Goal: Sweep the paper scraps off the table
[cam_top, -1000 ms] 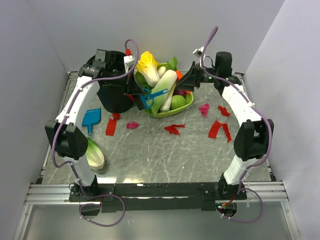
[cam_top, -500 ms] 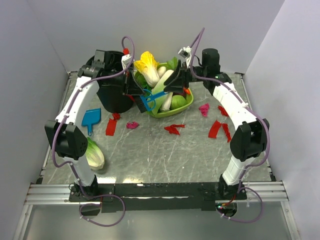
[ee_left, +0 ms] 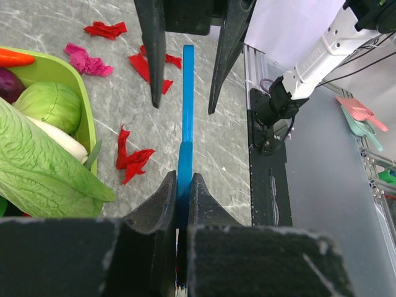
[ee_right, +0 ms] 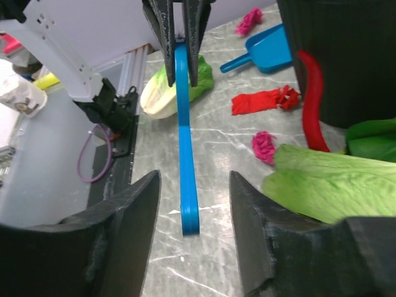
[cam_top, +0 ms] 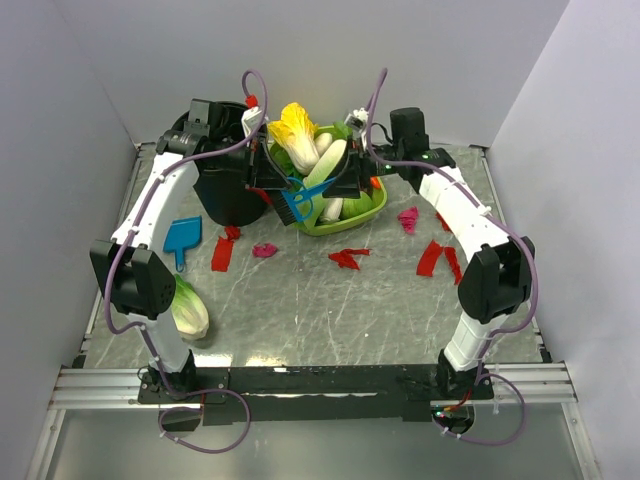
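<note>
My left gripper (ee_left: 183,179) is shut on a blue brush (cam_top: 297,200), held above the table (cam_top: 300,310). The brush's slim handle (ee_left: 185,105) points at my right gripper (ee_right: 193,179). That gripper is open, and the handle's free end (ee_right: 190,216) lies between its fingers without touching them. Paper scraps are scattered on the table: red strips (cam_top: 223,252), (cam_top: 347,258), (cam_top: 432,258) and magenta wads (cam_top: 264,250), (cam_top: 408,218). The left wrist view shows a red scrap (ee_left: 133,158) beside the basket.
A green basket (cam_top: 375,212) heaped with vegetables stands at the back centre, just under both grippers. A black bin (cam_top: 228,185) is to its left, with a red chili (ee_right: 311,93) against it. A blue dustpan (cam_top: 183,238) and a cabbage (cam_top: 188,308) lie at the left.
My right arm has swung left over the basket to the brush handle, and its jaws have narrowed around it. The left gripper and the brush have stayed put.
</note>
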You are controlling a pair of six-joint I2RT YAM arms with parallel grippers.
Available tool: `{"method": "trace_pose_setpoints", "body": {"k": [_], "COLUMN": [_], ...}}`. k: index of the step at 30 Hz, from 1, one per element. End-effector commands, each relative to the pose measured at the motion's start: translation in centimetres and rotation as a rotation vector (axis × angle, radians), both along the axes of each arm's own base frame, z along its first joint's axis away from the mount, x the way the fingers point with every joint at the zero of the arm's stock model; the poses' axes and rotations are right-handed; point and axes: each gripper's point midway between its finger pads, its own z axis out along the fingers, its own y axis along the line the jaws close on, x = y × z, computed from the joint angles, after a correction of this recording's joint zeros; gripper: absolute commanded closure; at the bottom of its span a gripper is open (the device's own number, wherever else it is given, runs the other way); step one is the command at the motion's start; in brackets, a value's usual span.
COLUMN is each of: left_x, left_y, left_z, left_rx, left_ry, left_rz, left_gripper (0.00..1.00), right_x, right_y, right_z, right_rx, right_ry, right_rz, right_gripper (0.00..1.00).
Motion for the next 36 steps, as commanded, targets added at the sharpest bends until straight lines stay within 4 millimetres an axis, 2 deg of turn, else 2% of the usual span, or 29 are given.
{"method": "trace_pose_setpoints", "body": {"k": [1, 5, 15, 18, 26, 36], "left_x": [-0.02, 0.05, 0.03, 0.08, 0.04, 0.14], "left_y": [-0.23, -0.29, -0.15, -0.16, -0.01, 0.0], "left_z": [0.77, 0.59, 0.36, 0.41, 0.81, 0.68], "left_rx": [-0.045, -0.048, -0.046, -0.046, -0.053, -0.049], "left_ry": [-0.017, -0.005, 0.001, -0.001, -0.008, -0.005], "left_rz": [-0.032, -0.033, -0.027, -0.025, -0.024, -0.019], "left_gripper": [0.99, 0.99, 0.99, 0.99, 0.99, 0.99], "right_x": [-0.16, -0.27, -0.45, -0.45, -0.41, -0.3], "right_y": [0.63, 1.2, 1.34, 1.33, 1.35, 1.39], "right_z": [1.35, 1.52, 1.43, 1.19, 0.94, 1.01], "right_rx": [0.04, 0.063, 0.074, 0.072, 0.068, 0.068], "right_ry": [-0.033, 0.037, 0.069, 0.076, 0.085, 0.087], "right_rz": [0.027, 0.036, 0.042, 0.04, 0.044, 0.043], "right_gripper": [0.49, 0.59, 0.7, 0.77, 0.73, 0.79]}}
